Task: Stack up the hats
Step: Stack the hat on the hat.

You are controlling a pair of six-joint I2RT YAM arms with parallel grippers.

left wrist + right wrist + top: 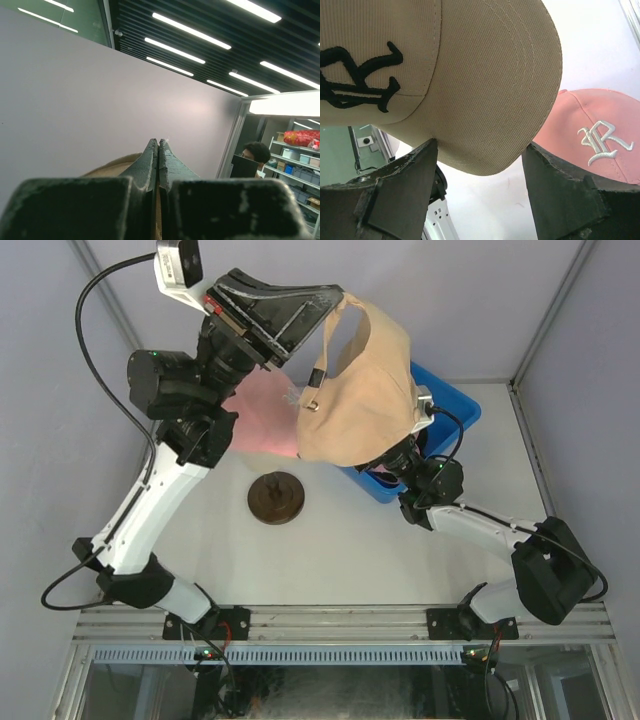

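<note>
above the table (330,560), left gripper (158,145) is pinching tan cap (365,390), likely for stacking on pink cap (600,135); right gripper (479,150) is waiting, jaws apart.

Bright even light, soft shadows, fgnd blurry.

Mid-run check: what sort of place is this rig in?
Probably a robotics lab or warehouse workshop: grey panel walls around the table, ceiling strip lights, stocked storage shelves.
</note>
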